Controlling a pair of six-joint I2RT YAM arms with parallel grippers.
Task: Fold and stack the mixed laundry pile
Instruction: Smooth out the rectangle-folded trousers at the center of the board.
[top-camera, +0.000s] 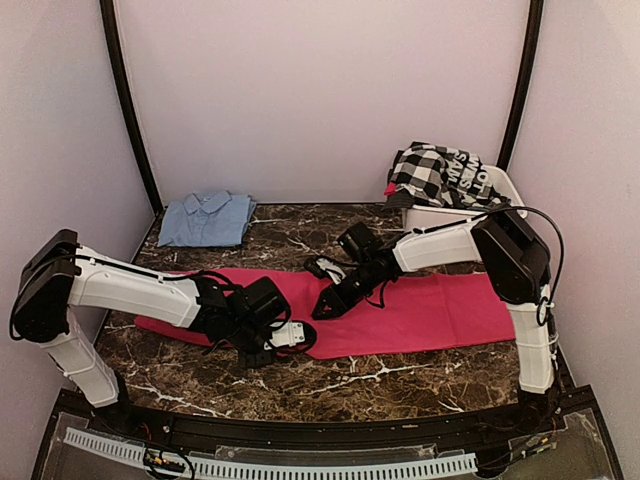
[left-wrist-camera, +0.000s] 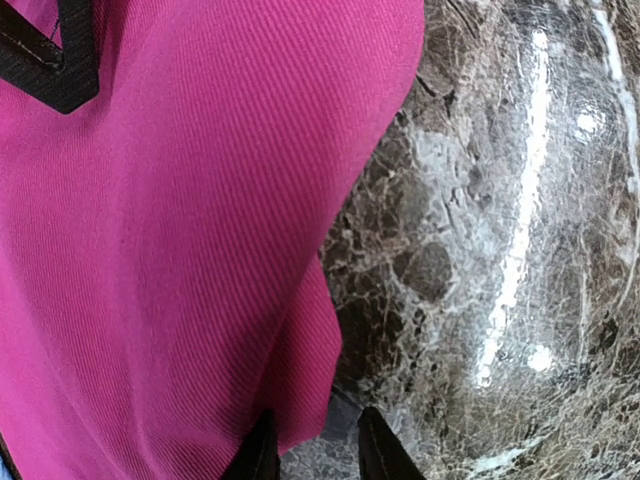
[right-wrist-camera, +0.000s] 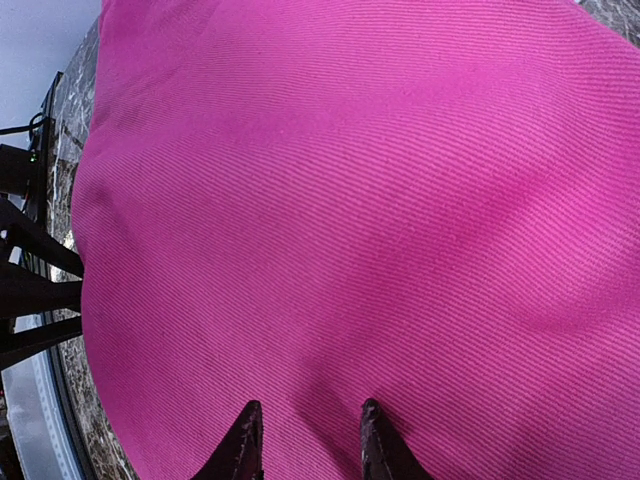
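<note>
The magenta-pink cloth (top-camera: 420, 310) lies flat on the desk (top-camera: 300, 385) for folding — left gripper (left-wrist-camera: 312, 450) narrow at its 6 o'clock edge, right gripper (right-wrist-camera: 305, 440) narrow over its middle, grip unclear.

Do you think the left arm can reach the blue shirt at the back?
Probably yes. The folded blue shirt lies on the left arm's side, with bare table beside it and nothing blocking; the left gripper is low at the pink cloth.

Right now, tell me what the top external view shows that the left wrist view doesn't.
Only the top view shows the folded light-blue shirt, the checked garment in the white tub, and both arms. The left wrist view shows close up the left claw at the cloth's edge, its fingertips slightly apart. Both show the magenta cloth spread on the marble table.
</note>
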